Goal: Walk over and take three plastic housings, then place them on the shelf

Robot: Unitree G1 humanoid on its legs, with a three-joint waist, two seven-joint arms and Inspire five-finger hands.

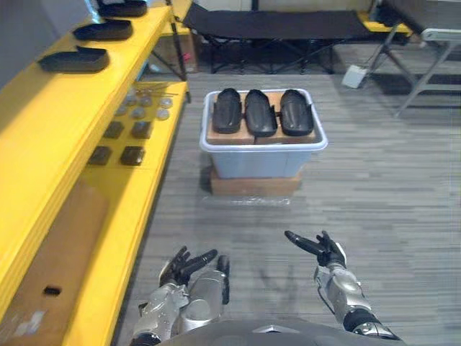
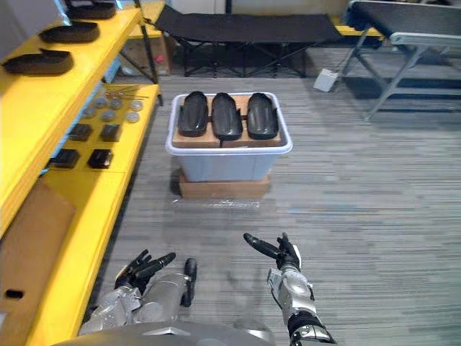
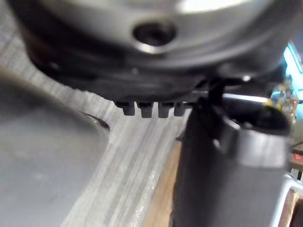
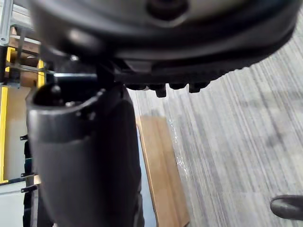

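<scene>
Three black plastic housings [image 1: 260, 112] lie side by side on a brown board inside a pale grey tub [image 1: 263, 160] on the floor ahead. The tub rests on a flat cardboard box [image 1: 253, 184]. Three more black housings [image 1: 74, 60] lie along the upper yellow shelf [image 1: 50, 137] at the left. My left hand [image 1: 189, 267] hangs low near the shelf's edge, fingers relaxed and empty. My right hand [image 1: 324, 251] is also low, well short of the tub, fingers straight, holding nothing.
Small black parts [image 1: 132, 155] and grey discs [image 1: 146, 107] lie on the lower yellow shelf. A brown cardboard sheet [image 1: 61, 252] lies on that shelf nearer me. A black folding cot [image 1: 274, 29] stands behind the tub, and a grey metal frame [image 1: 432, 50] at the far right.
</scene>
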